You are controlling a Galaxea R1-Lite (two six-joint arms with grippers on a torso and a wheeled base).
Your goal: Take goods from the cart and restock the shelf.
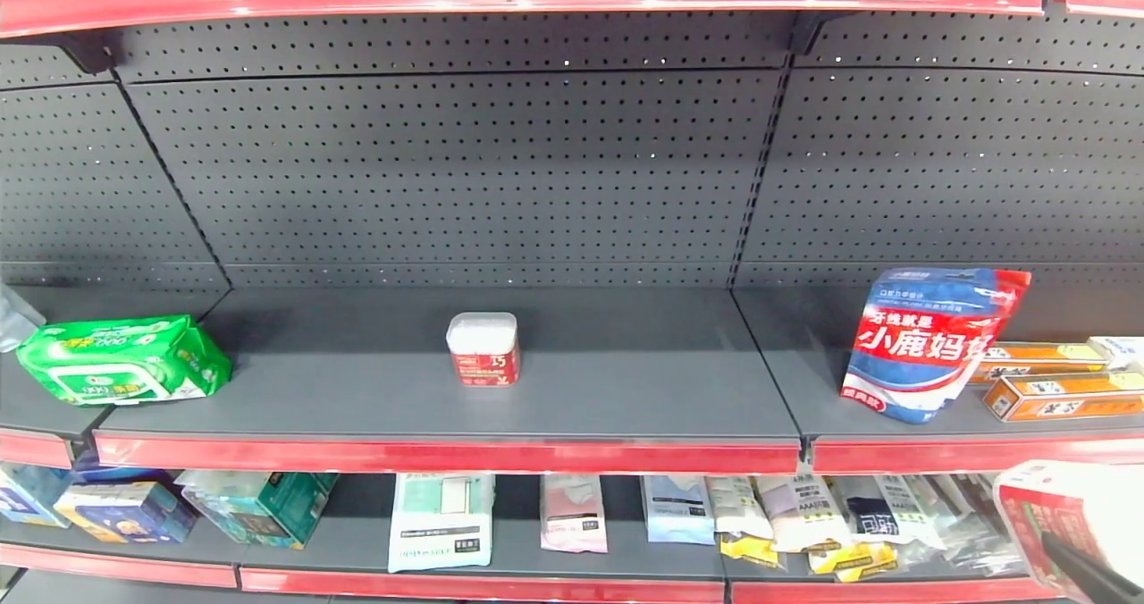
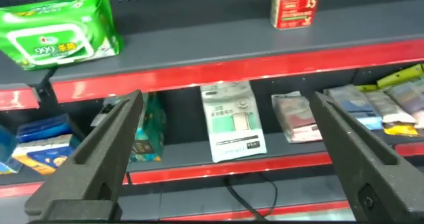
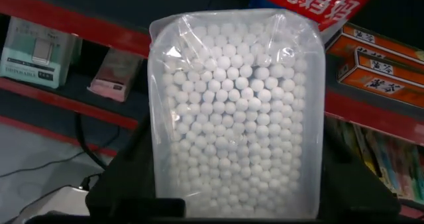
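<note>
**Right gripper held 1 swab box, low and to the right of the shelf**

- Right gripper (image 3: 237,154) was clamped on a cotton-swab box (image 3: 235,111), with one finger on each side. The box's clear face, showing the white swab tips, faced the wrist camera.
- In the head view the held box sat at the lower right, in front of the lower shelf (image 1: 500,577) and below the orange boxes.
- Left gripper (image 2: 226,98) was spread wide with nothing between its fingers. It faced the lower shelf's packets.

Counts on the middle shelf (image 1: 626,390):
- 1 shelved swab box (image 1: 483,348), upright at mid-board, well apart from everything else
- 1 green wet-wipes pack (image 1: 121,360), lying at the left end
- 1 blue-and-red pouch (image 1: 929,340), standing on the right section
- 2 orange boxes (image 1: 1064,394), lying just beside the pouch, farther right

The lower shelf carried a row of flat packets. I could not count them where they overlapped on the right.
</note>
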